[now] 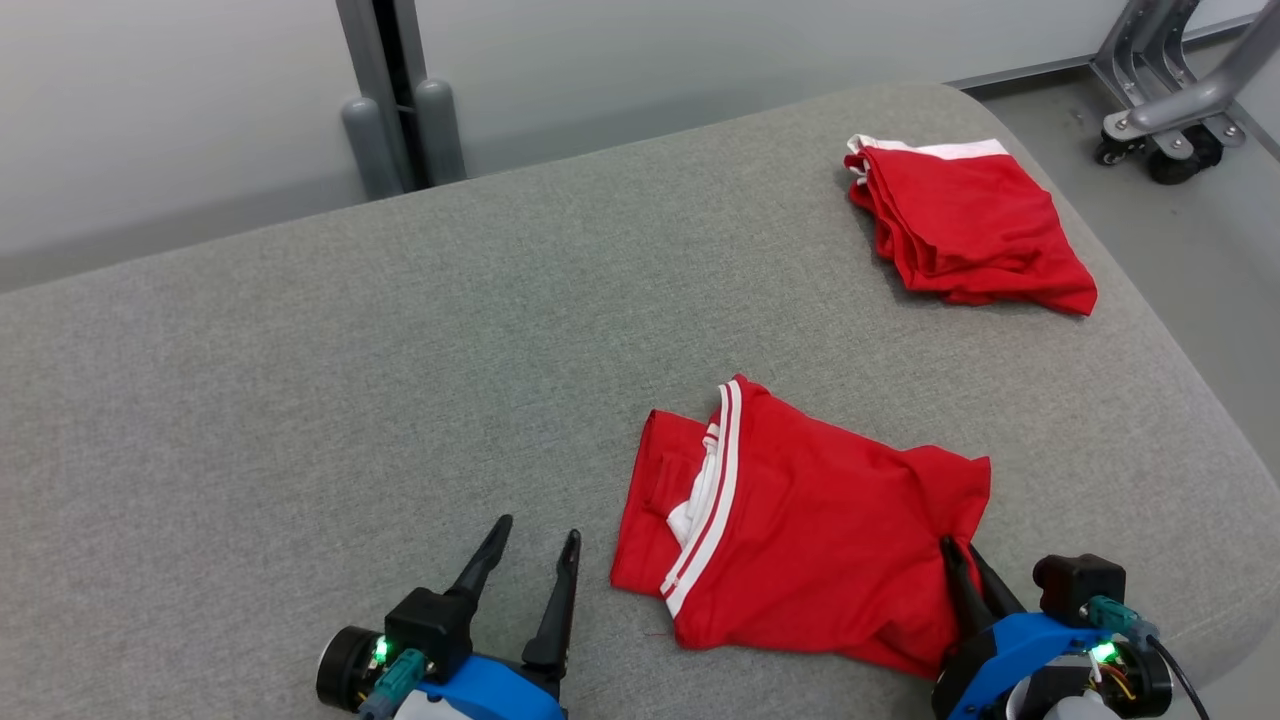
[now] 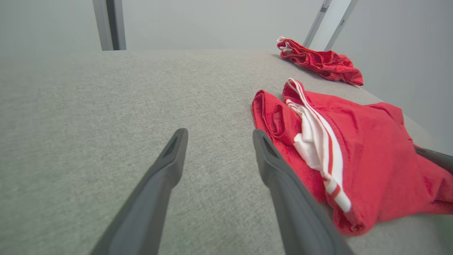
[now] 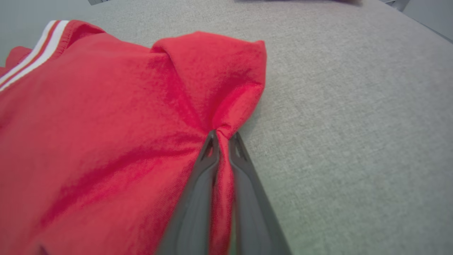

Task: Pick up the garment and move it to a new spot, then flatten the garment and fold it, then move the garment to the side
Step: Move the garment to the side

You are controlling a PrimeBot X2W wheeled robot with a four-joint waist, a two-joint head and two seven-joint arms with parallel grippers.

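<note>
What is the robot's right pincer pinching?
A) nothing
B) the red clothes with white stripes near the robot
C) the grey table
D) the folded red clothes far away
B: the right pincer is shut on a bunched edge of the near red fabric garment with white stripes.

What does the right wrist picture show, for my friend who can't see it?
The right gripper is shut on a bunched edge of a red garment with white stripes, lying on a grey fabric surface.
</note>
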